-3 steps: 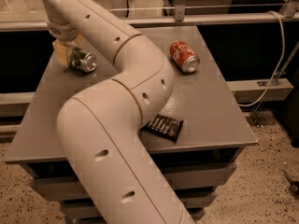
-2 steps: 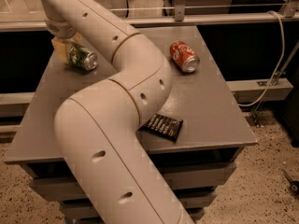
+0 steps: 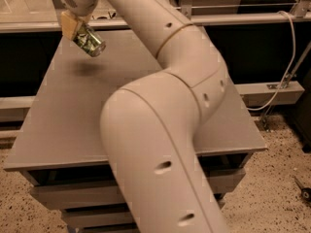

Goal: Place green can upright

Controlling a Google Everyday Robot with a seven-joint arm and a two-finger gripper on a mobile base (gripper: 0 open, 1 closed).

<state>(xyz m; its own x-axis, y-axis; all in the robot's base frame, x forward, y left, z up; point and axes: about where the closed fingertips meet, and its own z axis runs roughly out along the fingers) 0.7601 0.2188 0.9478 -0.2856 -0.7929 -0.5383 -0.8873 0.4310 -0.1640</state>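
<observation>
The green can (image 3: 90, 41) has a mottled green-and-white body and a silver end. It is held tilted in the air above the far left part of the grey table (image 3: 63, 125), and its shadow falls on the tabletop below it. My gripper (image 3: 74, 27) is at the top left, shut on the green can, with yellowish fingers (image 3: 69, 23) around its upper end. My large cream arm (image 3: 165, 106) crosses the middle of the view and hides much of the table.
The red-orange can and the dark packet are hidden behind the arm. A glass-and-metal rail (image 3: 252, 18) runs behind the table. A white cable (image 3: 286, 67) hangs at the right. Speckled floor (image 3: 286, 188) lies around the table.
The gripper has lifted the green can off the tabletop; it now hangs tilted above the table. The arm has swung across and now covers the red-orange can and the packet.
</observation>
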